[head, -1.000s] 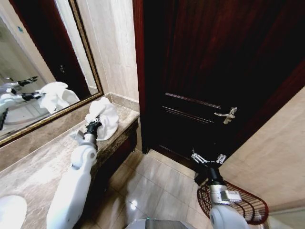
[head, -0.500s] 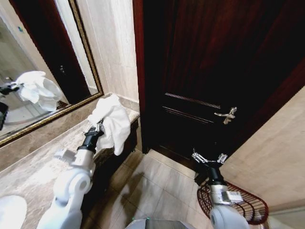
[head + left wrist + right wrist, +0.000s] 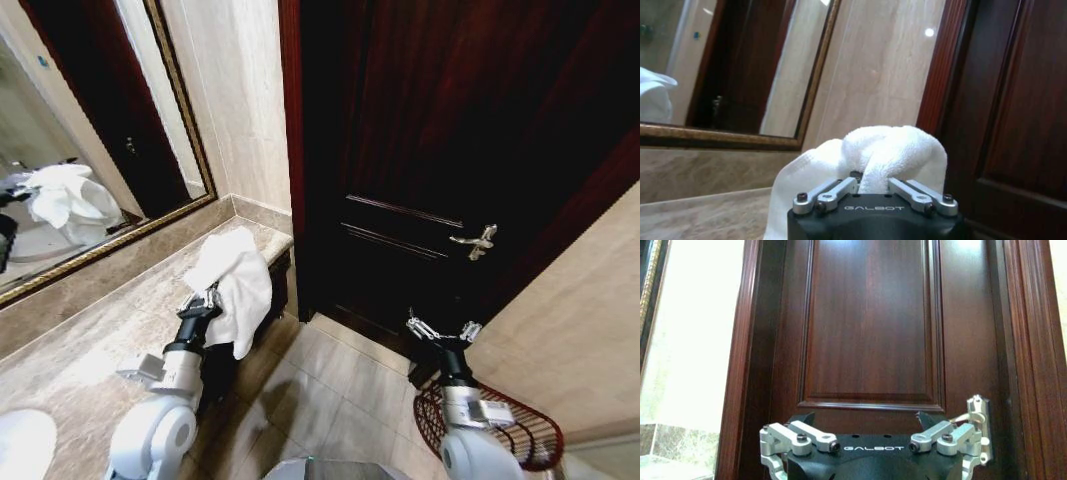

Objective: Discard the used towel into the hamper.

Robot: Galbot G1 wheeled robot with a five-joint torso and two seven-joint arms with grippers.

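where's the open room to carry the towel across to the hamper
Bare floor tiles lie open between the counter edge and the hamper. The left gripper holds the towel at that edge. It is crowded at the hamper, where the right gripper hangs open before the door.

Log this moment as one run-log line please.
left gripper: shut on crumpled white towel, lifted off marble counter | right gripper: open, above reddish-brown wire hamper

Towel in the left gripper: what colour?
Plain white towel; left wrist view shows it best.
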